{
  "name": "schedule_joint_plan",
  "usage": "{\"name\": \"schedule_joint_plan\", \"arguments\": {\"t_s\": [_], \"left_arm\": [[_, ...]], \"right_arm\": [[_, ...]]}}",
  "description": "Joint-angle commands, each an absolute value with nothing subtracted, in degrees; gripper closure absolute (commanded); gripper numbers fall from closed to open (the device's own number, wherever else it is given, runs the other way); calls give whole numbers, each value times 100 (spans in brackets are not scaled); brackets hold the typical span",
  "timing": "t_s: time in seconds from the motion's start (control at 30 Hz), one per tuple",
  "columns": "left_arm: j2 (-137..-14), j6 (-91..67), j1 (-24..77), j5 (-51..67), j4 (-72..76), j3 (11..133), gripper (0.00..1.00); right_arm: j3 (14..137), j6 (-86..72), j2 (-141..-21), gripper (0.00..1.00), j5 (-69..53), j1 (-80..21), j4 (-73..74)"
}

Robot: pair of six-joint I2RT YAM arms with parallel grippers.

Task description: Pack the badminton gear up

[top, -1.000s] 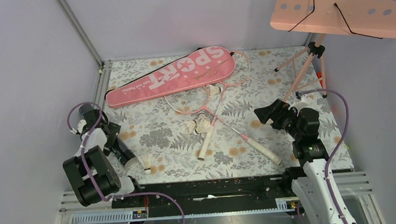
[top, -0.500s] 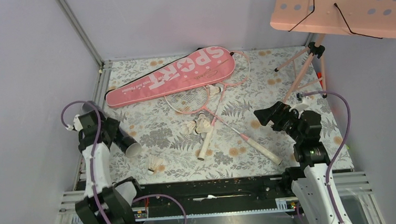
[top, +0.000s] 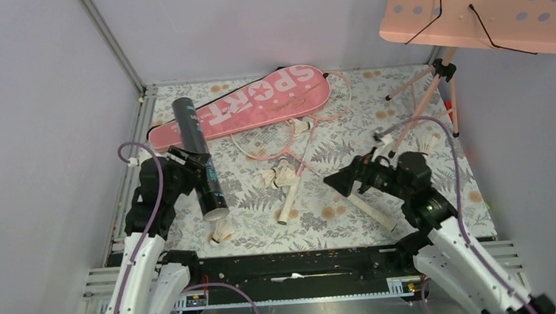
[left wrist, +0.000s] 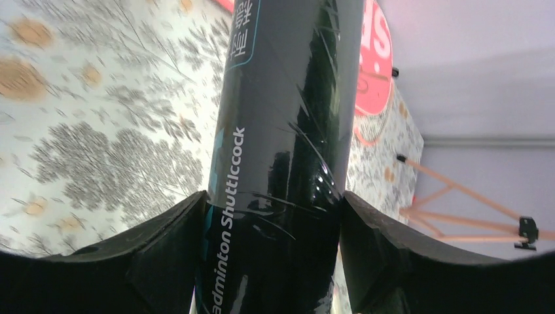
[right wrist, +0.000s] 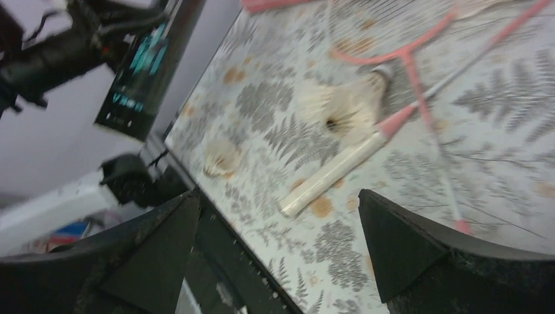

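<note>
My left gripper [top: 199, 171] is shut on the black tube [top: 200, 156], holding it off the mat, tilted, its open end low. In the left wrist view both pads press the tube [left wrist: 288, 131] at its sides. My right gripper [top: 338, 183] hangs open over the mat, right of one racket's pale handle [top: 288, 202]; the second racket's handle [top: 373, 211] passes under the arm. Shuttlecocks lie at the rackets' crossing [top: 279, 176] and near the front edge [top: 222, 231]. The pink bag [top: 249, 103] lies at the back.
The pink perforated music stand [top: 482, 6] on tripod legs [top: 423, 102] stands at the back right. Grey walls close in the mat on three sides. A black rail [top: 290, 263] runs along the front edge.
The left gripper closed on the black tube and lifted it from the mat's left edge to a raised tilt. The right arm swung left towards the racket handles, jaws still wide.
</note>
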State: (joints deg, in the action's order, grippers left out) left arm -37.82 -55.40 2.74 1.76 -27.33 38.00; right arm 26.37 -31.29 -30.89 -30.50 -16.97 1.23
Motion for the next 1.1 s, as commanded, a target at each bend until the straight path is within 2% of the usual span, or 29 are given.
{"name": "schedule_joint_plan", "arguments": {"t_s": [0.0, 0.13, 0.23, 0.37, 0.67, 1.07], "left_arm": [[-3911, -6407, 985, -409, -2307, 3809, 75], [-4198, -7124, 1386, -975, -2568, 3876, 80], [-4417, -7555, 1569, -1372, -2996, 4090, 83], [-4621, -7799, 1720, -1588, -3269, 4305, 84], [-4862, -8049, 1945, -1490, -3603, 4560, 86], [-5018, -8132, 1978, -1343, -4331, 4835, 86]], "right_arm": [[3488, -2152, -4293, 4, -2020, -3399, -97], [3931, -1542, -5214, 11, -988, -4799, -531], [4135, -959, -5543, 13, -414, -5788, -926], [4287, -277, -6033, 16, -105, -6629, -1576], [4742, 661, -7220, 38, 956, -7231, -2581], [5240, 795, -7806, 40, 1165, -7388, -2866]]}}
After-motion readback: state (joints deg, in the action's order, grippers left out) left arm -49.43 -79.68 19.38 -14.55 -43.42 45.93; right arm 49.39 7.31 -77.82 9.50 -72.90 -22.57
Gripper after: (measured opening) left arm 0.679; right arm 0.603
